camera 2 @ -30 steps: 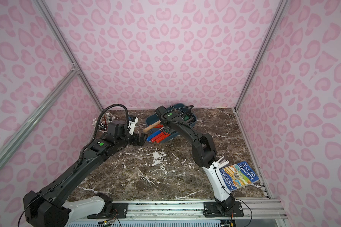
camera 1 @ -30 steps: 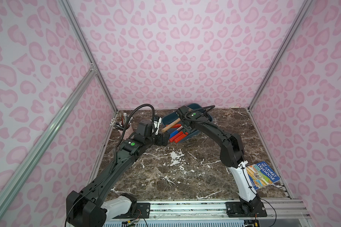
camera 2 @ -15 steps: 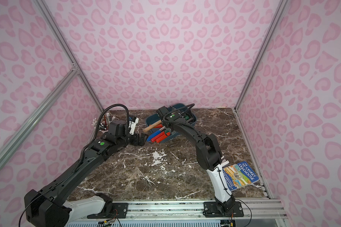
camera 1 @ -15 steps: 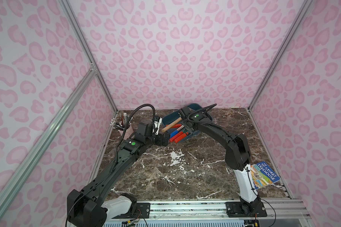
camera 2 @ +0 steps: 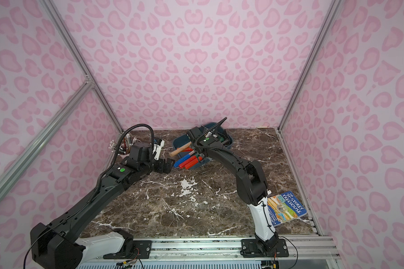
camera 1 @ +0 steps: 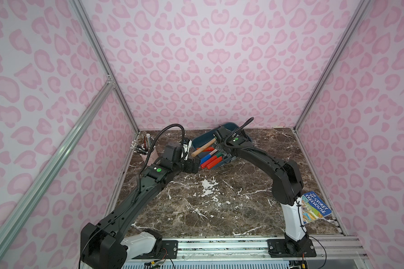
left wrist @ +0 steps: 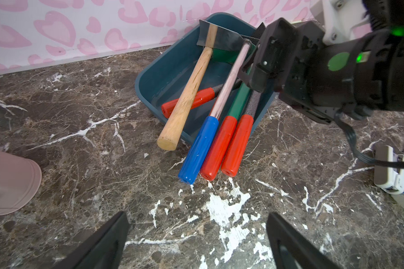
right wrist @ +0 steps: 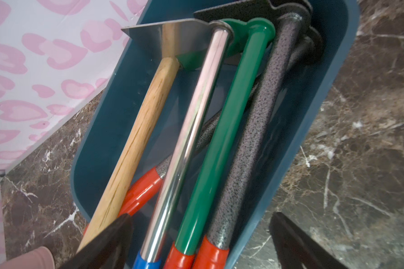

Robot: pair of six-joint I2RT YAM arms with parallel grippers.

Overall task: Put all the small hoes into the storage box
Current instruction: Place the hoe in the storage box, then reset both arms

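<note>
The right pincer [right wrist: 200, 219] hangs over the storage box [right wrist: 112, 111] with its jaws spread wide and nothing gripped, having sprung open within the last second from a much narrower set. That opening reads as a release. Between and beneath its fingers run the shafts of a chrome-shafted tool [right wrist: 191, 130], a green-shafted tool [right wrist: 222, 139] and a speckled grey tool [right wrist: 254, 139]. Which tool it let go cannot be told from these views.

Left of them in the right wrist frame lies the small hoe [right wrist: 138, 139], judged to be the wooden-handled one. Its steel blade sits in the box's far corner. Its handle crosses a red-gripped tool and overhangs the near rim, as the left wrist view shows [left wrist: 191, 88].

The box stands at the back of the marble table [left wrist: 79, 139], upper centre in a top view [camera 1: 229, 127], hard by the pink wall.

The left pincer [left wrist: 196, 214], also wide open and empty, hovers just short of the handles. A pink cup [left wrist: 7, 181] sits at that frame's left edge. A book [camera 1: 315, 207] lies at lower right.

With the hoe resting in the box, the task looks all but done. Only a clean withdrawal remains, and one finger hangs close to the wooden handle.
</note>
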